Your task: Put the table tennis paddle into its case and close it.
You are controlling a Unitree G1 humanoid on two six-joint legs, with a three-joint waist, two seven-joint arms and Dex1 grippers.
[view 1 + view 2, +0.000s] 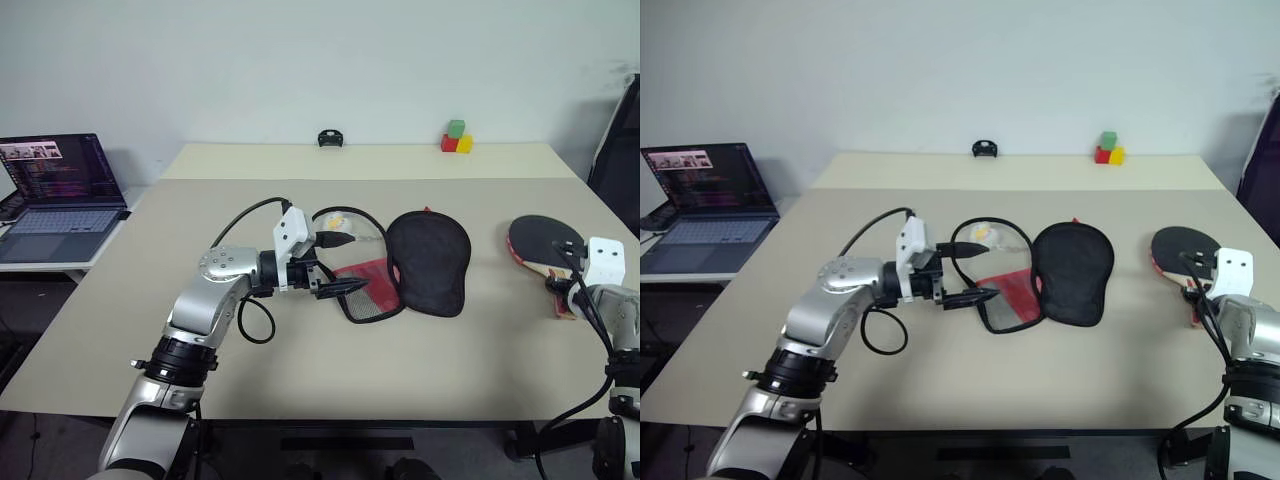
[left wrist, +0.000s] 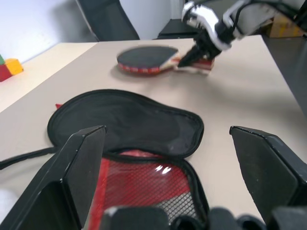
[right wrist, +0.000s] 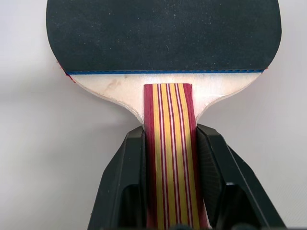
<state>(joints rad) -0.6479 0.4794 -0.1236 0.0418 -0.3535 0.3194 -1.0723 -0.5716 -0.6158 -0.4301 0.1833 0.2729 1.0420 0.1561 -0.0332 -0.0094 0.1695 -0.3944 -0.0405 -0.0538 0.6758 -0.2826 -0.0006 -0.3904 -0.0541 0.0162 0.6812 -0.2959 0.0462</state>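
The case [image 1: 430,262] lies open in the middle of the table, its black flap flat and its red, mesh-covered half [image 1: 365,290] toward my left gripper. That left gripper [image 1: 340,265] points sideways at the red half, with its fingers open and nothing between them. From the left wrist, the case [image 2: 129,120] spreads out just past the open fingers. The table tennis paddle [image 1: 545,240] rests at the far right, black face up. My right gripper [image 3: 170,136] is shut on its striped handle, with the face of the paddle [image 3: 163,33] ahead of the fingers.
A small pale item [image 1: 340,222] lies inside the black rim of the case's red half, behind my left gripper. Red, green and yellow blocks [image 1: 457,140] and a small black object [image 1: 331,138] sit at the table's far edge. An open laptop [image 1: 60,190] stands on a side table to the left.
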